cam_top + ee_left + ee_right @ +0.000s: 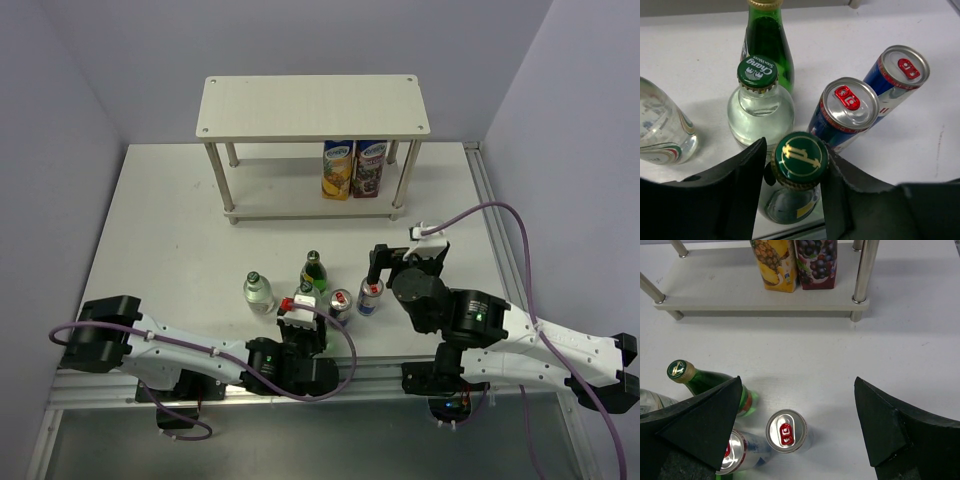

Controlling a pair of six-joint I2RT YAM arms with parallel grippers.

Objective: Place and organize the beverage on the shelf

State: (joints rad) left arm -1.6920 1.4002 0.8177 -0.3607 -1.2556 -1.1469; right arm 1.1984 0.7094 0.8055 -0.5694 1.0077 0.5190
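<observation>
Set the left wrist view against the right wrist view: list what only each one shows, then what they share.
Left wrist only: the left gripper closing around the near green-capped bottle, and the green Chang cap on a clear bottle. Right wrist only: the open right gripper, and two juice cartons on the shelf's lower board. Shared: both cans, the far green bottle and the shelf's lower edge.

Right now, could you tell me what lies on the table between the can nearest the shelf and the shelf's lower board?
Nothing. In the right wrist view, the white table is bare between that can and the shelf.
</observation>
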